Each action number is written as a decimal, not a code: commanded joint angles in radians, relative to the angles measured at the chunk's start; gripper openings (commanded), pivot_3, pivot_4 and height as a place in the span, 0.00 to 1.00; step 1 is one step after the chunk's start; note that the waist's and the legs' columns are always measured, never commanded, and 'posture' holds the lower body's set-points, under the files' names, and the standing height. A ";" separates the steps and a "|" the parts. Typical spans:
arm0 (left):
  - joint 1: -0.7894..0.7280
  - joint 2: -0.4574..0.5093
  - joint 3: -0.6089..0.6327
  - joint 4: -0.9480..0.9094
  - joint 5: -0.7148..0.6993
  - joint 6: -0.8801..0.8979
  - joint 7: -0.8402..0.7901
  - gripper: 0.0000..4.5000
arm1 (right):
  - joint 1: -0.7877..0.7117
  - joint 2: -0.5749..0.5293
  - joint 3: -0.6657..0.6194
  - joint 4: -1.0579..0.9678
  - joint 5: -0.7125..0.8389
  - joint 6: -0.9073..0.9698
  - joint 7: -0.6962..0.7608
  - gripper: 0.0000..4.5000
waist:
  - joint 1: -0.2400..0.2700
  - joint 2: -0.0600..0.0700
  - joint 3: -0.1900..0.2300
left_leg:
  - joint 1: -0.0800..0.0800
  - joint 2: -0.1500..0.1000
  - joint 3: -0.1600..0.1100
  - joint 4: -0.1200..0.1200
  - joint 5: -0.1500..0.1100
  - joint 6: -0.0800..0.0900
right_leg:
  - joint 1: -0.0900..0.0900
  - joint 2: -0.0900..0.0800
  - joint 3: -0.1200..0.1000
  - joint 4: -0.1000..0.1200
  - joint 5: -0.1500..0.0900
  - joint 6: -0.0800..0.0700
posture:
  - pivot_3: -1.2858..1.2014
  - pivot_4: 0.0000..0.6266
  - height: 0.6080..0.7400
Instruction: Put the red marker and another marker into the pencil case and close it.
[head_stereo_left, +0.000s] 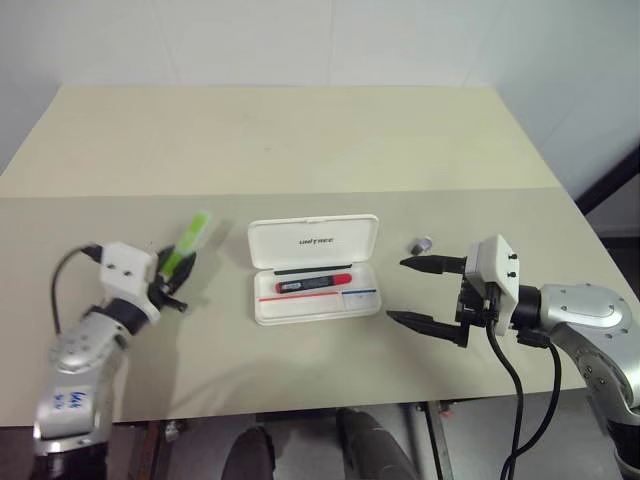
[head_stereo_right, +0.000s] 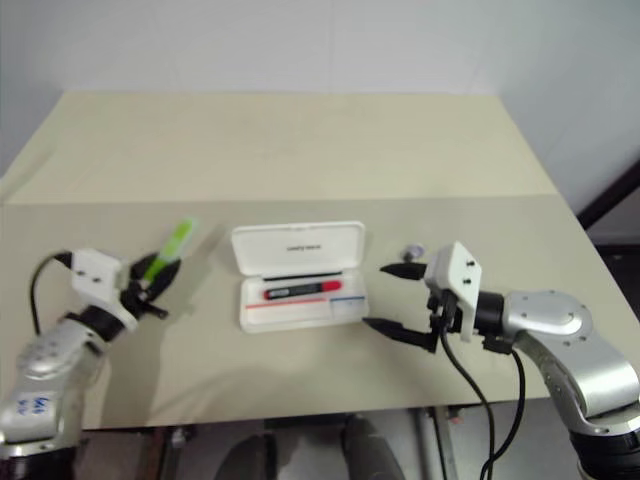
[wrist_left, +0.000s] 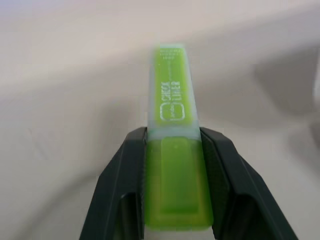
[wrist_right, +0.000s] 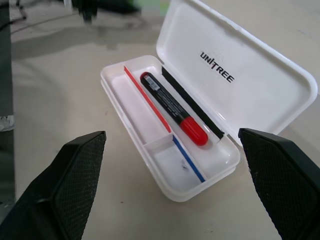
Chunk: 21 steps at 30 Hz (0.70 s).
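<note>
White pencil case (head_stereo_left: 315, 292) lies open mid-table (head_stereo_left: 300, 150), lid (head_stereo_left: 313, 240) tipped back on the far side, dark UNITREE lettering on it. Red marker (wrist_right: 174, 109) already inside, lying lengthwise in the long compartment beside the lid hinge, black barrel, red cap toward the robot's right end of the case. A red divider strip runs alongside the marker, and a blue strip edges the small compartment at the same end as the cap. Left end effector (head_stereo_left: 172, 278) is left of the case, well apart from it, clamped on the lime-green highlighter (head_stereo_left: 188, 243); in the left wrist view both black fingers (wrist_left: 125, 175) press against the sides of the highlighter's near end, the rest sticking out forward past the fingertips. Highlighter looks lifted off the table, a shadow visible under it in the head views. Right end effector (head_stereo_left: 420, 292) is just right of the case, pointing toward it, fingers spread wide with nothing between them, not touching the case. Small grey cap-like piece (head_stereo_left: 421, 243) sits on the table right of the lid, near the right end effector's far finger.
</note>
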 joint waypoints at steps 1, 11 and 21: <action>-0.041 0.052 0.035 0.006 -0.101 -0.057 -0.136 0.24 | 0.009 0.007 -0.022 -0.007 0.017 -0.050 0.026 1.00 | 0.012 0.001 0.000 | -0.001 0.000 0.000 -0.001 0.000 0.000 | -0.002 0.000 0.000 0.000 -0.001 0.000 | 0.52 0.24 1.00; -0.254 0.216 -0.046 0.014 -0.334 0.064 -0.454 0.24 | 0.093 0.070 -0.181 -0.018 0.161 -0.213 0.135 1.00 | 0.033 0.001 0.001 | -0.003 0.001 -0.003 0.002 -0.003 -0.003 | -0.003 0.001 -0.006 0.007 -0.008 -0.004 | 0.52 0.24 1.00; -0.377 0.220 -0.309 -0.066 -0.332 0.132 -0.619 0.24 | 0.143 0.076 -0.156 -0.022 0.103 -0.268 0.097 1.00 | 0.036 0.002 0.001 | 0.000 0.002 -0.003 0.012 -0.003 -0.002 | 0.001 0.002 -0.005 0.012 -0.007 -0.002 | 0.52 0.24 1.00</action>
